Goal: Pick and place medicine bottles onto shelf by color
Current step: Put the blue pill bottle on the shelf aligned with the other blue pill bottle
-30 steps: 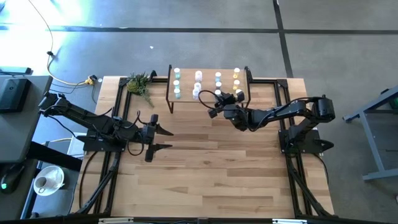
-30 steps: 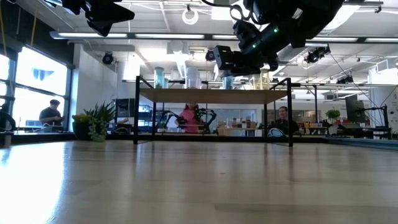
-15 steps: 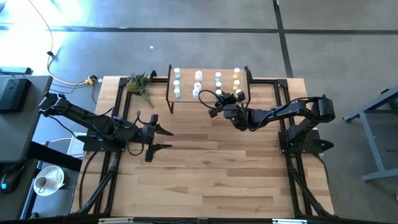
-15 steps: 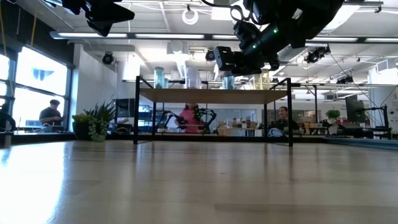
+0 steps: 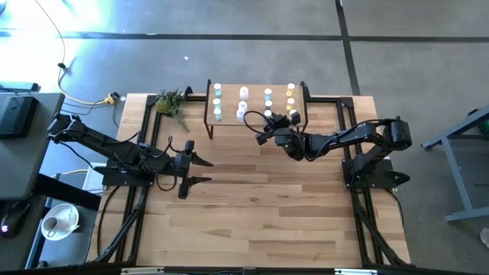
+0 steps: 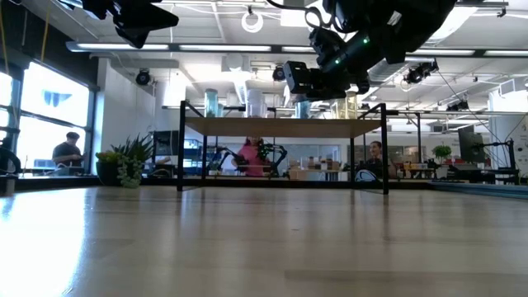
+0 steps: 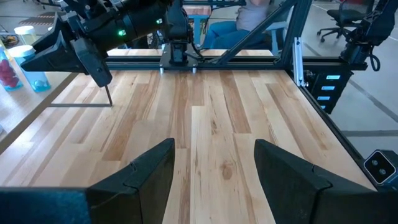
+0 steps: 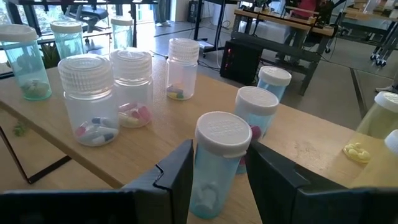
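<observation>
My left gripper (image 5: 200, 170) waits over the bare counter (image 5: 260, 206), fingers wide and empty. On the shelf (image 5: 229, 107), green, clear and yellow bottles already stand in rows. My right gripper (image 8: 219, 177) holds a light blue bottle (image 8: 216, 165) at the shelf's near edge. Released crooked, I judge it could topple its blue neighbours (image 8: 256, 115).

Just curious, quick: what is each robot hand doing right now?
Left hand: open, empty, above the table.
Right hand: shut on light blue bottle.
</observation>
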`<move>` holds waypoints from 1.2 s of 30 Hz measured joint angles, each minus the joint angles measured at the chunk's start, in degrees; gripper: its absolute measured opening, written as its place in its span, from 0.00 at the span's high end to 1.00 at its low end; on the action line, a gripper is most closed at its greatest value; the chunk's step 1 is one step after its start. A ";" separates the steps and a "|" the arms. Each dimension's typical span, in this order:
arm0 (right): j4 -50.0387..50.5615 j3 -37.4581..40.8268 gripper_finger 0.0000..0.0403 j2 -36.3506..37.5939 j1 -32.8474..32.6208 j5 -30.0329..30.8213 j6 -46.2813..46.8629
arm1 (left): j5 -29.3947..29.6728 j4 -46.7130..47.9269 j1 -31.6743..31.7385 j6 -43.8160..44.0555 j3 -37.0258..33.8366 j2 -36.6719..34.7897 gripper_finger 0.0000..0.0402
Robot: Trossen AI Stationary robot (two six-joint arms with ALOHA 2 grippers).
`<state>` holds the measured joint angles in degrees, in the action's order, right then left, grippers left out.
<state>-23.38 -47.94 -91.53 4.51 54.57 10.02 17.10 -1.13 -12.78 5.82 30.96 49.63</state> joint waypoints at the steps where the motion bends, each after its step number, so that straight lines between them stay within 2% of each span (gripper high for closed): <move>1: 0.01 0.00 0.66 0.00 0.00 -0.14 0.00 | 0.00 0.00 -0.01 0.00 0.00 0.00 0.47; 9: -0.05 0.00 0.66 0.00 0.00 -0.23 -5.29 | 0.00 0.00 0.00 0.00 0.00 0.00 0.47; 14: -0.68 0.00 0.66 -0.02 0.00 -0.33 -2.34 | 0.00 0.00 -0.01 0.00 0.00 0.00 0.47; 36: -3.86 0.02 0.66 0.00 -0.02 0.35 -3.01 | 0.02 0.00 0.00 0.00 0.00 0.00 0.47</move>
<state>-27.24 -47.92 -91.53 4.49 54.92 7.01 17.12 -1.13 -12.78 5.82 30.96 49.63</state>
